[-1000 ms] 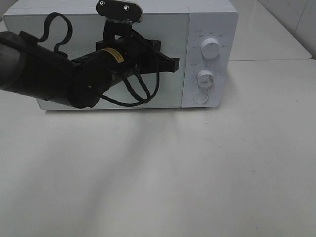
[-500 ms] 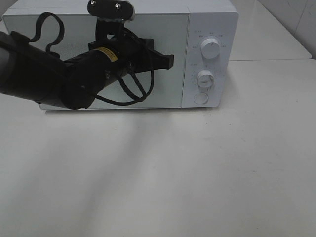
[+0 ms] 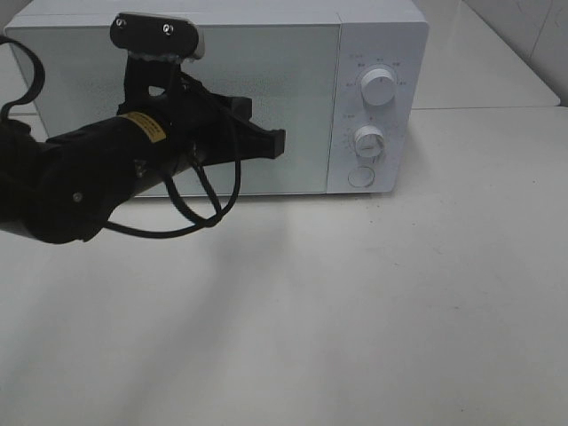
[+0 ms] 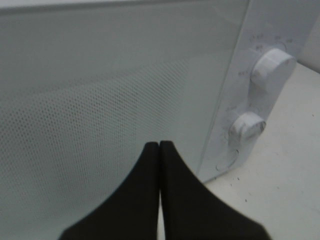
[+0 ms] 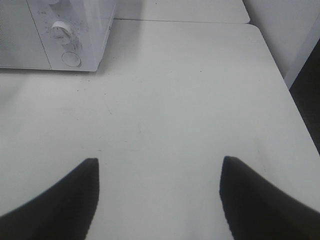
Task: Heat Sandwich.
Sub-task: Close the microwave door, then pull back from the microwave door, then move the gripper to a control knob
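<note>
Microwave [image 3: 377,35] stands at the upper part of the frame on the white bench [image 3: 355,311], its door [image 3: 297,80] shut; left claw [image 3: 280,146] sits mid-left in front of that door, jaws pressed together on nothing; right claw [image 5: 160,161], seen only in its wrist view, hangs over bare bench with jaws spread wide, empty; where the sandwich is I cannot tell.

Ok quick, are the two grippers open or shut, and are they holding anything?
Left gripper: closed, holding nothing, in front of the microwave.
Right gripper: open, holding nothing, above the table.
</note>
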{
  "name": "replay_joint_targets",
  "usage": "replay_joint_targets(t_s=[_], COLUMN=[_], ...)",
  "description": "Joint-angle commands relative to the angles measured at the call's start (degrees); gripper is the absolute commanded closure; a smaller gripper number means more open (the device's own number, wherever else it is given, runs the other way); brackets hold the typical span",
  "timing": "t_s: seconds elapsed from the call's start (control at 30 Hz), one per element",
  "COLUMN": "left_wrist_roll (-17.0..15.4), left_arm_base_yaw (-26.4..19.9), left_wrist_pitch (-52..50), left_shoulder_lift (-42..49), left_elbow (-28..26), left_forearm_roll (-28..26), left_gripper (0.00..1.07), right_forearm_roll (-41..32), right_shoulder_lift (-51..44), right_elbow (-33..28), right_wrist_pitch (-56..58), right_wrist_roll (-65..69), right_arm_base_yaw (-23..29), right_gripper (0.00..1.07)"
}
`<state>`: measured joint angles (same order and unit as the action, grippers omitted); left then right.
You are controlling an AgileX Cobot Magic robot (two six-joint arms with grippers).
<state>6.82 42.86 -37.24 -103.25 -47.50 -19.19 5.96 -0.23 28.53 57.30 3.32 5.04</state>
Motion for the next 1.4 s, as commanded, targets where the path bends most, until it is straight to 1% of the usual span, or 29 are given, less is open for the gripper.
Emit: replay_joint_targets(t_s=[0.03,0.1,0.13,0.17,0.2,0.23,0.27,0.3,0.37,0.47,0.57,0.6,0.73,0.77,0.8,0.87,0.9,0.93,0.97,1.0,1.03,1.07,1.17,1.2,1.23,1.3,1.33,1.37,1.4], left_wrist_roll=[-0.29,-0.46,-0.46,-0.46,-0.46,-0.4,-0.46,-0.46,-0.4,-0.23,-0.23,-0.23,-0.4,-0.4,-0.4,-0.34,-0.34,-0.34,-0.34,-0.34,-0.34,-0.34,-0.34,-0.34,-0.34,-0.4,-0.4,-0.4,-0.4], left_arm_base_yaw=[0.92,0.92,0.92,0.92,0.92,0.92,0.92,0.92,0.92,0.92,0.46,0.46,-3.84,-3.84,-6.7,-10.31,-14.04,-14.04,-15.53,-17.42,-20.86,-20.86,-26.24,-26.24,-29.79,-32.83,-35.64,-35.64,-37.13], left_wrist_pitch=[5.44,10.08,10.08,12.89,17.36,19.71,22.06,22.06,27.5,30.6,37.99,37.99,50.13,50.13,55.41,60.73,64.97,64.97,67.09,69.16,72.71,72.71,78.04,78.04,80.84,83.37,86.0,86.0,87.32], left_shoulder_lift=[3.84,5.27,5.27,6.07,7.56,8.19,8.71,8.71,10.37,11.63,14.32,14.32,17.42,17.42,18.74,20.11,21.94,21.94,22.69,23.66,25.55,25.55,28.88,28.88,31.11,33.35,35.87,35.87,37.13], left_elbow=[3.61,4.64,4.64,5.1,5.79,6.02,6.02,6.02,6.02,6.02,6.02,6.02,6.02,6.02,5.96,5.96,5.96,5.96,5.96,5.96,5.96,5.96,5.96,5.96,5.96,5.96,5.96,5.96,5.96], left_forearm_roll=[-0.17,-0.23,-0.23,-0.23,-0.8,-0.92,-1.03,-1.03,-0.97,-0.69,-0.52,-0.52,-0.57,-0.57,-0.57,-0.23,0.69,0.69,1.09,1.6,2.64,2.64,3.72,3.72,4.24,4.93,5.96,5.96,6.3], left_gripper=[1.0,0.81,0.81,0.65,0.31,0.14,0.05,0.05,0.08,0.09,0.09,0.09,0.09,0.09,0.09,0.09,0.09,0.09,0.09,0.09,0.09,0.09,0.09,0.09,0.09,0.09,0.09,0.09,0.09], right_forearm_roll=[0.06,0.06,0.06,0.06,0.06,0.06,0.06,0.06,0.06,0.06,0.06,0.06,0.06,0.06,0.06,0.06,0.06,0.06,0.06,0.06,0.06,0.06,0.06,0.06,0.06,0.06,0.06,0.06,0.06], right_shoulder_lift=[-1.6,-1.6,-1.6,-1.6,-1.6,-1.6,-1.6,-1.6,-1.6,-1.6,-1.6,-1.6,-1.6,-1.6,-1.6,-1.6,-1.6,-1.6,-1.6,-1.6,-1.6,-1.6,-1.6,-1.6,-1.6,-1.6,-1.6,-1.6,-1.6], right_elbow=[-0.06,-0.06,-0.06,-0.06,-0.06,-0.06,-0.06,-0.06,-0.06,-0.06,-0.06,-0.06,-0.06,-0.06,-0.06,-0.06,-0.06,-0.06,-0.06,-0.06,-0.06,-0.06,-0.06,-0.06,-0.06,-0.06,-0.06,-0.06,-0.06], right_wrist_pitch=[-0.29,-0.29,-0.29,-0.29,-0.29,-0.29,-0.29,-0.29,-0.29,-0.29,-0.29,-0.29,-0.29,-0.29,-0.29,-0.29,-0.29,-0.29,-0.29,-0.29,-0.29,-0.29,-0.29,-0.29,-0.29,-0.29,-0.29,-0.29,-0.29], right_wrist_roll=[-0.23,-0.23,-0.23,-0.23,-0.23,-0.23,-0.23,-0.23,-0.23,-0.23,-0.23,-0.23,-0.23,-0.23,-0.23,-0.23,-0.23,-0.23,-0.23,-0.23,-0.23,-0.23,-0.23,-0.23,-0.23,-0.23,-0.23,-0.23,-0.23], right_arm_base_yaw=[-0.4,-0.4,-0.4,-0.4,-0.4,-0.4,-0.4,-0.4,-0.4,-0.4,-0.4,-0.4,-0.4,-0.4,-0.4,-0.4,-0.4,-0.4,-0.4,-0.4,-0.4,-0.4,-0.4,-0.4,-0.4,-0.4,-0.4,-0.4,-0.4], right_gripper=[0.41,0.41,0.41,0.41,0.41,0.41,0.41,0.41,0.41,0.41,0.41,0.41,0.41,0.41,0.41,0.41,0.41,0.41,0.42,0.42,0.42,0.42,0.42,0.42,0.42,0.42,0.42,0.42,0.42])
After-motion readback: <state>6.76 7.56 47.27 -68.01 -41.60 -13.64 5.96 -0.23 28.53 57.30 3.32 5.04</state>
